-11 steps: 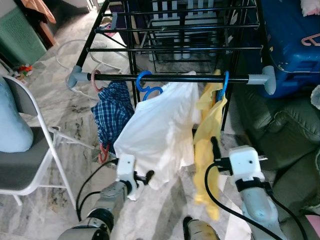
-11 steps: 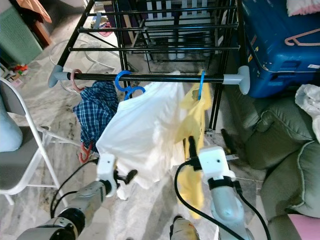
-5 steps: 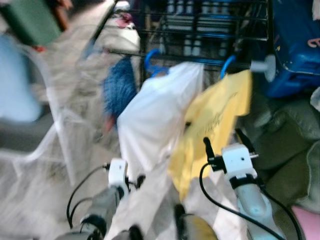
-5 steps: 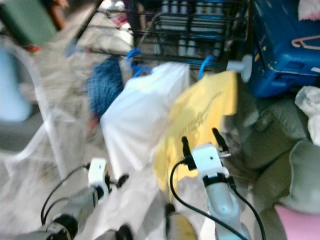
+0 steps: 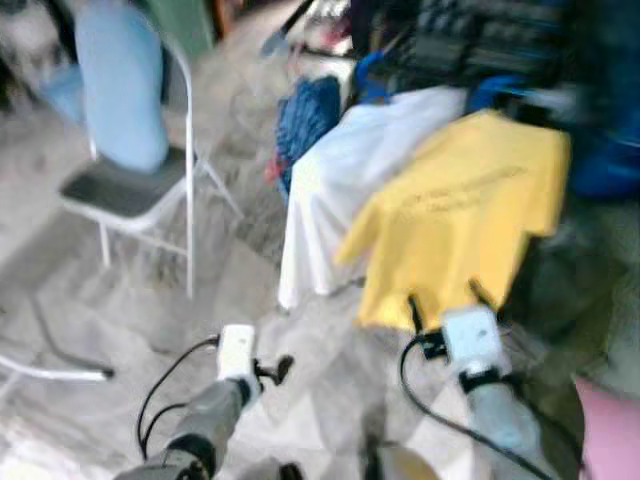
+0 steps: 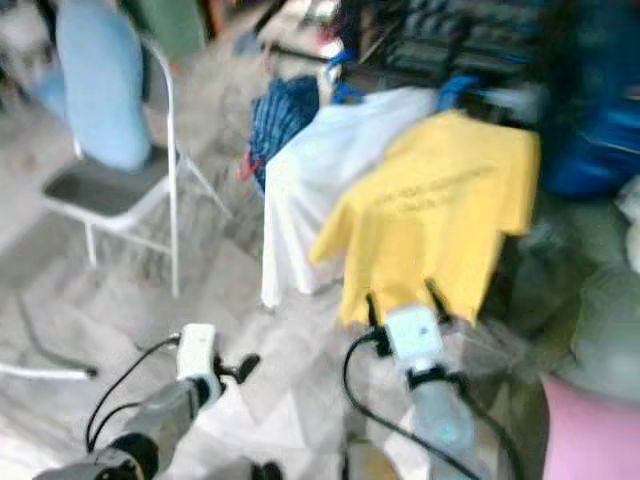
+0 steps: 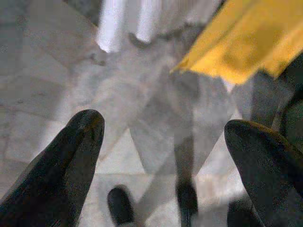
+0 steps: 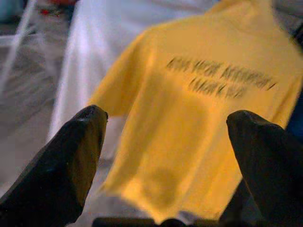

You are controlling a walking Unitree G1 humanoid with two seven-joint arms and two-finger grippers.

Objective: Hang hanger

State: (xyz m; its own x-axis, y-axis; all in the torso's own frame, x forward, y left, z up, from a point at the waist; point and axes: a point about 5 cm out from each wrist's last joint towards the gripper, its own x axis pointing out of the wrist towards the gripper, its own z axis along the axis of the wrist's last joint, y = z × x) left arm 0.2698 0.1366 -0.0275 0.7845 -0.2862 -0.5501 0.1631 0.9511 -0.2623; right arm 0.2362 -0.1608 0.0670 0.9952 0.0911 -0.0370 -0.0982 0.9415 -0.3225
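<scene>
A: What hangs on the rack?

B: Soft cloth, blurred: a yellow T-shirt (image 5: 468, 215) with dark print, spread flat; beside it a white shirt (image 5: 350, 180) in loose folds; then a blue checked garment (image 5: 305, 115). A blue plastic hanger (image 6: 455, 88) hook shows just above the yellow shirt.

A: And the grippers?

B: Right gripper (image 8: 165, 156) faces the yellow shirt, rounded black fingers (image 8: 71, 161) apart, empty. Left gripper (image 7: 161, 170) hovers over the veined marble floor (image 5: 150, 330), fingers apart. A metal folding chair (image 5: 140, 190) stands left.
</scene>
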